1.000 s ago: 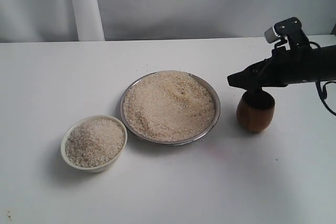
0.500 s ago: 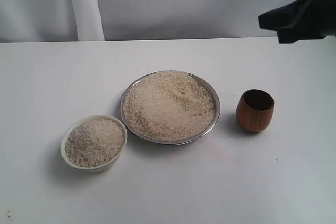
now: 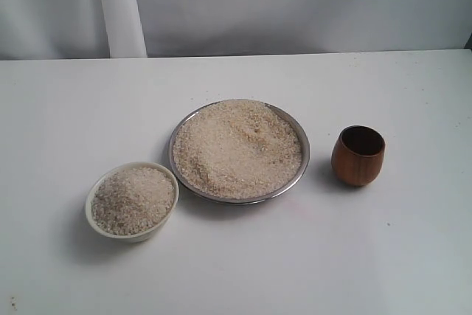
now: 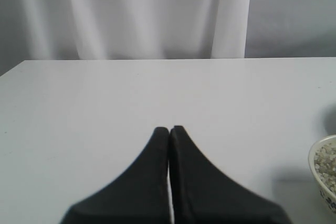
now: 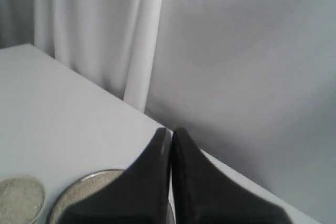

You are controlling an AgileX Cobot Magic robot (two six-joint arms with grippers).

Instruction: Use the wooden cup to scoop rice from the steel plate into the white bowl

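Observation:
The steel plate (image 3: 298, 178) sits mid-table, heaped with rice (image 3: 237, 147). Left and nearer stands the white bowl (image 3: 94, 223), filled with rice. The wooden cup (image 3: 358, 156) stands upright and empty to the right of the plate, with nothing touching it. Neither arm shows in the exterior view. In the left wrist view my left gripper (image 4: 169, 128) is shut and empty over bare table, the bowl's rim (image 4: 312, 162) at the frame edge. In the right wrist view my right gripper (image 5: 170, 130) is shut and empty, with the plate (image 5: 63, 199) and the bowl (image 5: 20, 199) below it.
The white table (image 3: 236, 271) ends at a grey-white curtain backdrop (image 3: 295, 5) with a hanging fold (image 3: 118, 9) at the back left.
The right arm has let go of the wooden cup, risen up and to the right, and left the exterior view. Its gripper has shut. The cup stays upright in place.

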